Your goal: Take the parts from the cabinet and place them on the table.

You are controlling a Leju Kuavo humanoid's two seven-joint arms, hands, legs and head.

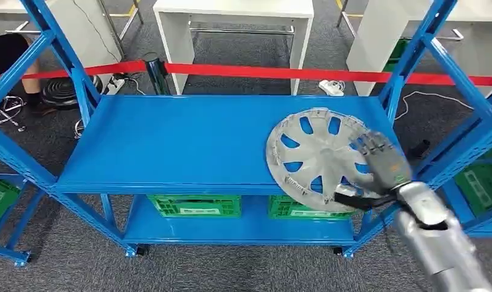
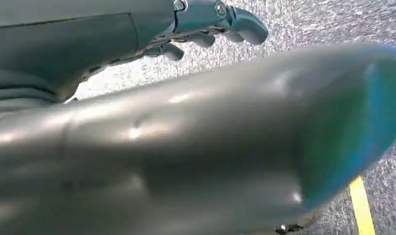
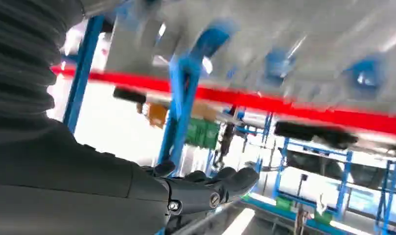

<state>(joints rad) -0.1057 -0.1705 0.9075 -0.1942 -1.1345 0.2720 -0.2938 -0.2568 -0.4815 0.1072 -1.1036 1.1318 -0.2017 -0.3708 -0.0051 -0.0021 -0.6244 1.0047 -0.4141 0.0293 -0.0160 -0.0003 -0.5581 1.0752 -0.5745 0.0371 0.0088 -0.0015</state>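
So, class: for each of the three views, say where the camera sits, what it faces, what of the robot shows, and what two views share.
Head view: high on the body, looking down at the blue shelf; right hand over the hubcap.
Left wrist view: behind the left hand, facing carpet and a blurred silver part.
Right wrist view: behind the right hand, hubcap blurred close.
Shared: head and right wrist views show the hubcap and red barrier tape.

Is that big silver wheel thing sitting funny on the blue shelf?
Yes. The wheel cover hangs over the front edge of the blue shelf, and the right hand is over its right side.
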